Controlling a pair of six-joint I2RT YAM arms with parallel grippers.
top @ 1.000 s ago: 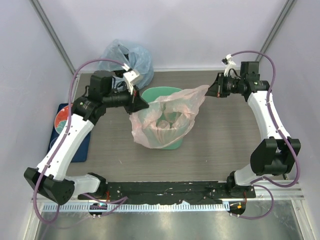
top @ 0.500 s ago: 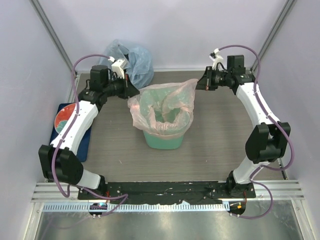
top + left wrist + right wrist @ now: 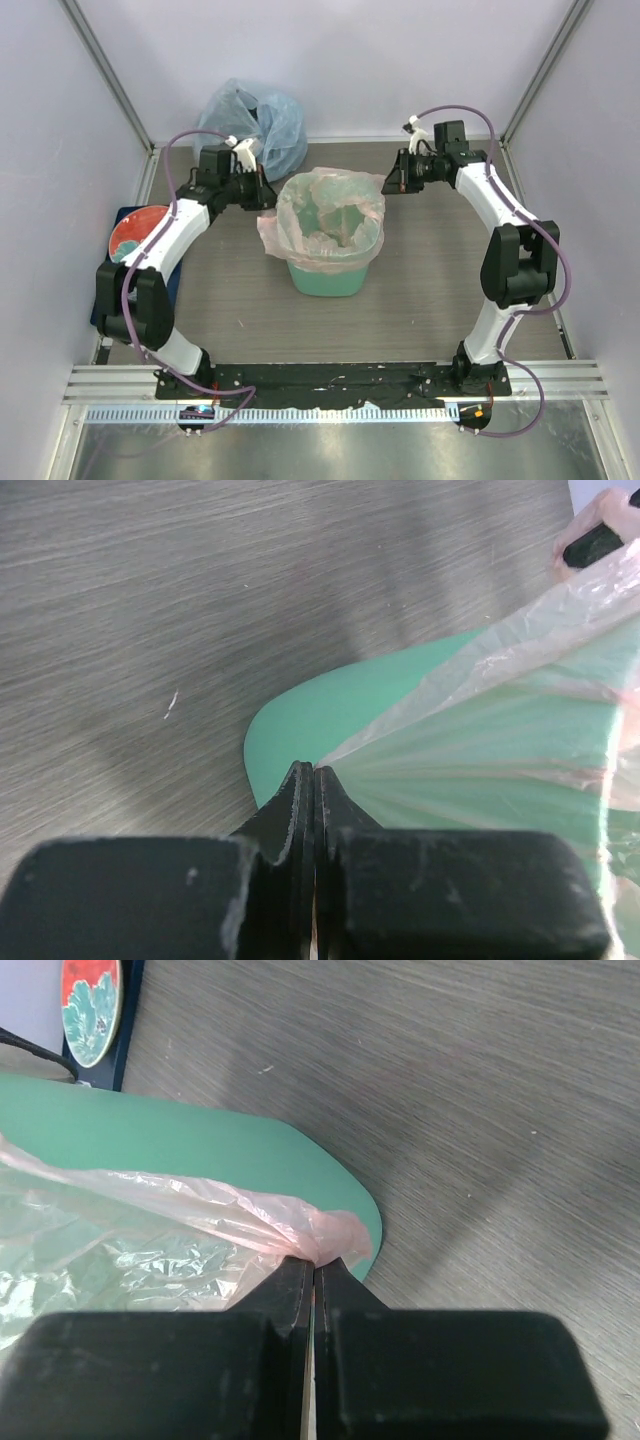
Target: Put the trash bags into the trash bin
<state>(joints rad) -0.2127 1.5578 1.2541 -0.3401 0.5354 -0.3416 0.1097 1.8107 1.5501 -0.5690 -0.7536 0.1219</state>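
One pale-pink trash bag [image 3: 345, 205] lines the mint-green trash bin [image 3: 325, 280] at mid-worktop [image 3: 440, 290], its edges draped over the rim. The left pincer [image 3: 268, 200] pinches the bag's left edge; the right pincer [image 3: 388, 186] pinches its right edge. A pale-blue bag [image 3: 255, 115] rests at the far edge, towards the left.

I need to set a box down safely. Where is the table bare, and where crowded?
Bare: the near strip between the trash bin and the arm bases, and between bin and right arm. Crowded: beside the bin, where left gripper and right gripper pinch the pink bag.
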